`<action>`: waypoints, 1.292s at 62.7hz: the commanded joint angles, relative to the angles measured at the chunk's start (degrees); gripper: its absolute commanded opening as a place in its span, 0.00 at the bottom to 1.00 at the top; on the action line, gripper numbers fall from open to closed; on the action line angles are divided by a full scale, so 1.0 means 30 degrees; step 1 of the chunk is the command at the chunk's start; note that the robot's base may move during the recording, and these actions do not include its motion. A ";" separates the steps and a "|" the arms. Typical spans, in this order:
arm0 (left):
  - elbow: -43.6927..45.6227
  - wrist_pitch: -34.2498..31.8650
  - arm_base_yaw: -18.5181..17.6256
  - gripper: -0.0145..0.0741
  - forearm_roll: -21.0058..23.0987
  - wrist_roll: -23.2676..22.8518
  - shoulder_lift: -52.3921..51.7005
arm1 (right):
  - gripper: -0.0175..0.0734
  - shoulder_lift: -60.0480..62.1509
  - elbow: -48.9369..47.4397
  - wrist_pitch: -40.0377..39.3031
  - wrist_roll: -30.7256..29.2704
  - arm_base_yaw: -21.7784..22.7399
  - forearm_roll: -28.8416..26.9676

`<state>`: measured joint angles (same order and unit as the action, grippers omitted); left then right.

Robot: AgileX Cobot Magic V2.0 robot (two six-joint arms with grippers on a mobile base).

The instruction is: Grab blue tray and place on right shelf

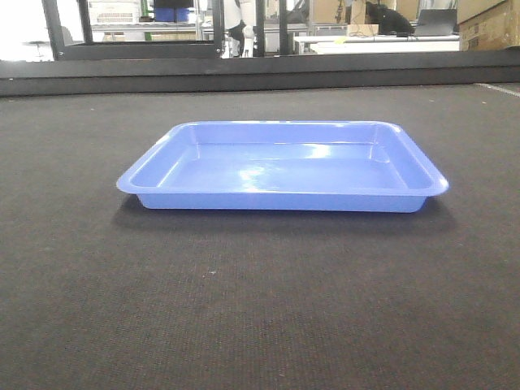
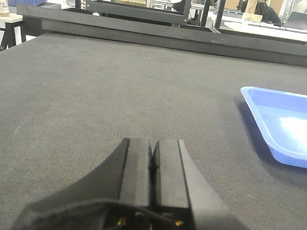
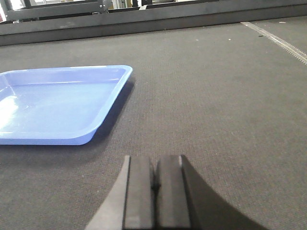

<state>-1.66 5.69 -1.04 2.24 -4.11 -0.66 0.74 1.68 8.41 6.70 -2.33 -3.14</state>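
On the dark, woven-looking counter the blue tray sits flat and upright, roughly in the middle of the front view, with its long side toward me. Its glossy floor is bare and catches the ceiling light, and its flared rim throws a thin shadow on the counter all round.

From my left hand the tray lies off to the right and a little farther out, and only its left end shows. From my right hand it lies to the left and ahead, with its near right corner closest to me. So the tray rests between my two hands, and neither one touches it.

Both hands hover low over the counter with their black fingers pressed together and nothing held between them.

Along the far edge of the counter runs a black raised rail.
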 commanded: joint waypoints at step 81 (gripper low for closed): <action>1.4805 0.5177 -0.0040 0.58 -0.3155 -0.0029 0.9938 | 0.75 -0.6358 -1.1634 -0.0517 -0.0137 -0.0030 0.0076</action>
<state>38.54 23.34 -1.04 -6.88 -4.11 22.82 -12.95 -28.75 10.43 6.70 -2.33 -3.14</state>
